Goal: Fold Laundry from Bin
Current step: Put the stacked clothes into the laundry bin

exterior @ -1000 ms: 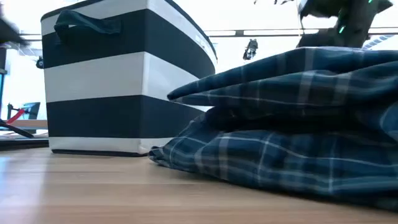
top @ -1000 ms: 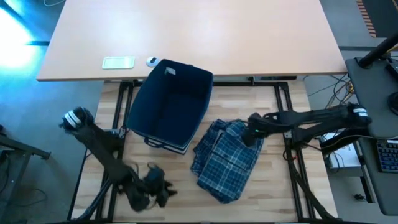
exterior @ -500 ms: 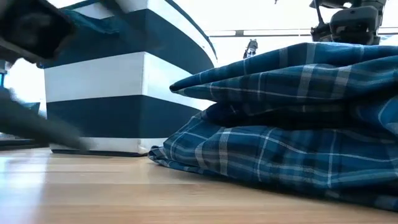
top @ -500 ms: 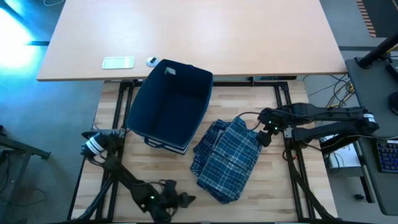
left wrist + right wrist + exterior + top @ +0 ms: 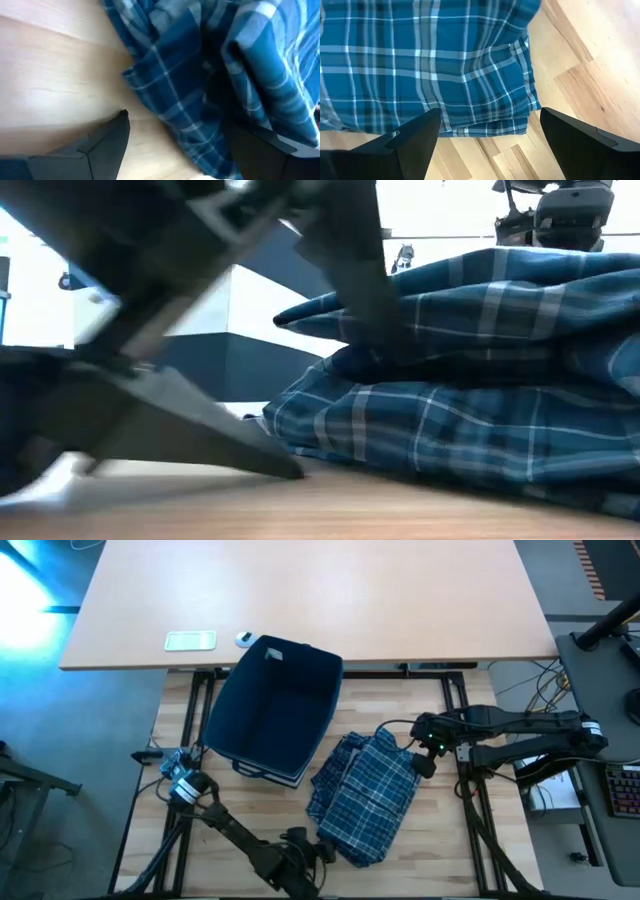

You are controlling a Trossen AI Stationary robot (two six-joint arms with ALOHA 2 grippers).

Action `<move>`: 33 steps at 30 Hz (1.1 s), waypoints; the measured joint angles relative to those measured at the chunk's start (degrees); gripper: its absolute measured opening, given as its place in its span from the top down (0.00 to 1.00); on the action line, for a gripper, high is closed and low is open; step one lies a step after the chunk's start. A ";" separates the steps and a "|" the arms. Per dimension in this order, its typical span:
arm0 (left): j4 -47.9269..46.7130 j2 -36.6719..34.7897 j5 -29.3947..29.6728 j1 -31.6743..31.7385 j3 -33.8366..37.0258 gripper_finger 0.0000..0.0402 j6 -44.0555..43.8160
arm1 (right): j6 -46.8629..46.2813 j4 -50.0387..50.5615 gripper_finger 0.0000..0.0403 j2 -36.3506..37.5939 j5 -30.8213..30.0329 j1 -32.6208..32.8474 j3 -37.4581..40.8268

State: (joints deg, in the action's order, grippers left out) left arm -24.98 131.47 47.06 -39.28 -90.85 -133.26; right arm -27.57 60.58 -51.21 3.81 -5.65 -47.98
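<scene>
Plaid laundry [image 5: 365, 795] sits in a folded pile on the tabletop [image 5: 440, 840], right of the bin [image 5: 275, 710]. Soft, limp, light; grab hem corners. Left pincer [image 5: 318, 852] spread wide at near corner, right pincer [image 5: 424, 762] spread wide at far-right edge, both empty.

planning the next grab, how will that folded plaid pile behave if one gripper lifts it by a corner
Probably floppy: the plaid pile lies in soft, sagging layers, so a corner lift would likely unfold it. It looks light. Pushed, it would likely bunch rather than slide whole on the wooden table.
</scene>
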 joint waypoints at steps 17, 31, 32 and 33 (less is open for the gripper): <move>-0.19 2.76 -2.04 5.33 -3.47 0.31 0.60 | 19.88 -2.22 0.21 -7.57 11.41 -11.92 6.06; -2.16 2.78 -2.75 7.08 -3.29 0.42 3.09 | 21.19 -11.36 0.19 -26.43 14.14 -18.74 -1.11; -2.18 2.80 -2.74 7.08 -3.28 0.44 3.14 | 21.18 -13.44 0.19 -28.40 15.46 -18.81 -0.86; -2.20 2.80 -2.77 7.09 -3.28 0.46 3.12 | 21.18 -15.24 0.19 -30.44 16.32 -18.84 -0.76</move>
State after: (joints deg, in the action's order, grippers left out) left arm -27.18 134.28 44.29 -32.19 -94.13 -130.14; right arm -6.39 45.34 -81.65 20.12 -24.49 -48.74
